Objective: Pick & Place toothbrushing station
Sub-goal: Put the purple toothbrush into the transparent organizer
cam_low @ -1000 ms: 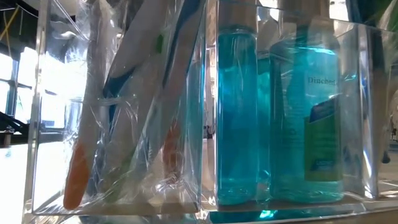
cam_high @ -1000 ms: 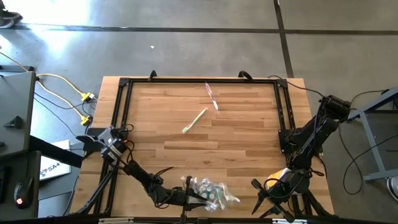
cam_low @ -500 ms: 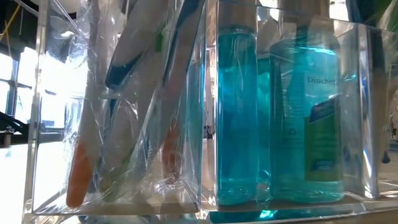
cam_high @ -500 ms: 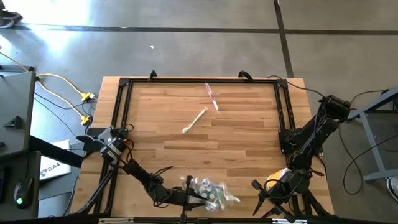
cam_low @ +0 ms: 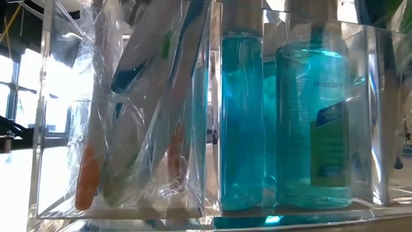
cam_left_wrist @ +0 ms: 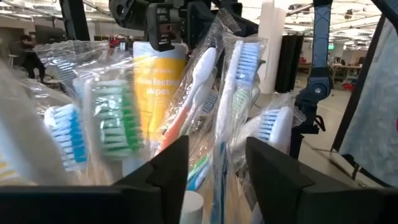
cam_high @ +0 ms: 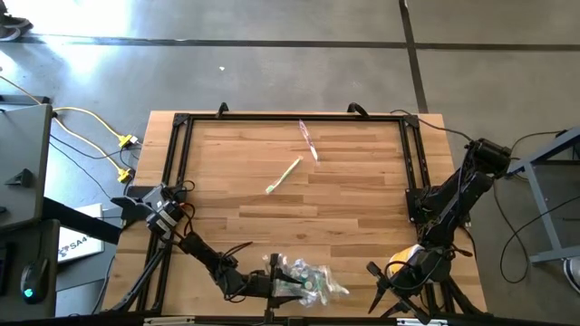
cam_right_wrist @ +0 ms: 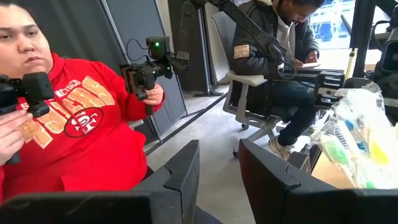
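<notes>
A clear organizer (cam_high: 308, 282) stands at the table's near edge. Its left compartment (cam_low: 38, 129) holds several wrapped toothbrushes (cam_low: 129, 109), and two blue bottles (cam_low: 241, 122) stand beside them. My left gripper (cam_high: 275, 286) is level at the organizer's left side and open (cam_left_wrist: 217, 146), with one wrapped toothbrush (cam_left_wrist: 229, 93) standing up through the gap. A yellow-green toothbrush (cam_high: 284, 175) and a wrapped pink one (cam_high: 309, 140) lie flat on the table farther back. My right gripper (cam_high: 385, 272) waits open (cam_right_wrist: 219, 149) near the table's near right corner, holding nothing. My left gripper has its two fingers (cam_left_wrist: 168, 168) on either side of a wrapped toothbrush's handle (cam_left_wrist: 219, 180), coming at it level from the table's left. I cannot tell whether either finger touches the wrapping. The toothbrush stands nearly upright among the others in the organizer.
A black frame (cam_high: 181, 163) runs along the table's left, far and right edges. Bare wood lies between the organizer and the two loose toothbrushes. People sit beyond the table's near side.
In the organizer's left compartment a wrapped toothbrush with an orange lower end has shifted. That end has slid a little along the compartment floor toward the bottles, and the wrapping around it has moved. Both arms have kept their places.
</notes>
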You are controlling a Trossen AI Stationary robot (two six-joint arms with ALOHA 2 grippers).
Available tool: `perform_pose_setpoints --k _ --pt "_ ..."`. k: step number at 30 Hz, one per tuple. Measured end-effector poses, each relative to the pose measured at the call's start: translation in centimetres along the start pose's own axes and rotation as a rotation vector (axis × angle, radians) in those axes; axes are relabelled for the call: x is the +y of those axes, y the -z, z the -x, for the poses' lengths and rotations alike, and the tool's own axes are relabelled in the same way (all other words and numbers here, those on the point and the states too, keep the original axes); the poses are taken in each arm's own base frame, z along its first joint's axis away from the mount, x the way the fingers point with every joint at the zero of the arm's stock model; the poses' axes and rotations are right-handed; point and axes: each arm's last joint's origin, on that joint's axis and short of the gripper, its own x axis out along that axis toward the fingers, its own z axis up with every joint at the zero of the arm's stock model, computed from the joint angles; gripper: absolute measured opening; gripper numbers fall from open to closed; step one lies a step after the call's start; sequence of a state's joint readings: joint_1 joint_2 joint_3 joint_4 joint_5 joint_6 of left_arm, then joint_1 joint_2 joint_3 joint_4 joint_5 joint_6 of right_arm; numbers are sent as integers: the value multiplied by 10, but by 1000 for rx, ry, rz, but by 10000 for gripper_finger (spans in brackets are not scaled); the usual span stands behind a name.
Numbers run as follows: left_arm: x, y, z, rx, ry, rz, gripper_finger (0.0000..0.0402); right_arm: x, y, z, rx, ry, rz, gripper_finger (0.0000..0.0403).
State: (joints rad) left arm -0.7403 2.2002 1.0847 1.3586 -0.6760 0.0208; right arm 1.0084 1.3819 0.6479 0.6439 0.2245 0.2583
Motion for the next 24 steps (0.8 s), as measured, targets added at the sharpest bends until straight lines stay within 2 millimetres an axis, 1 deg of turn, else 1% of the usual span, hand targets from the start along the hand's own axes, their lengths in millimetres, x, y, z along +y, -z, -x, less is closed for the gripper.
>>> perform_pose_setpoints --k 2,4,8,12,16,19,22,24 --pt "-1 0 0 -1 22 -12 169 0 0 0 1 0 -1 105" --pt "-4 -2 1 -20 58 -63 178 0 0 0 2 0 -2 105" --pt "-21 -14 4 -74 51 -179 184 0 0 0 5 1 -1 105" --pt "-39 -30 4 -84 -102 -290 184 0 1 0 6 1 1 105" --pt "-48 -44 0 -46 -271 -369 184 0 1 0 7 2 2 105" --pt "-54 -56 -5 -21 -364 -431 184 -1 1 0 7 9 3 105" --pt "-58 -74 -13 44 -509 -479 184 -1 1 0 5 16 20 105" --pt "-59 -89 -19 124 -633 -492 184 -1 -1 1 -1 22 56 105"
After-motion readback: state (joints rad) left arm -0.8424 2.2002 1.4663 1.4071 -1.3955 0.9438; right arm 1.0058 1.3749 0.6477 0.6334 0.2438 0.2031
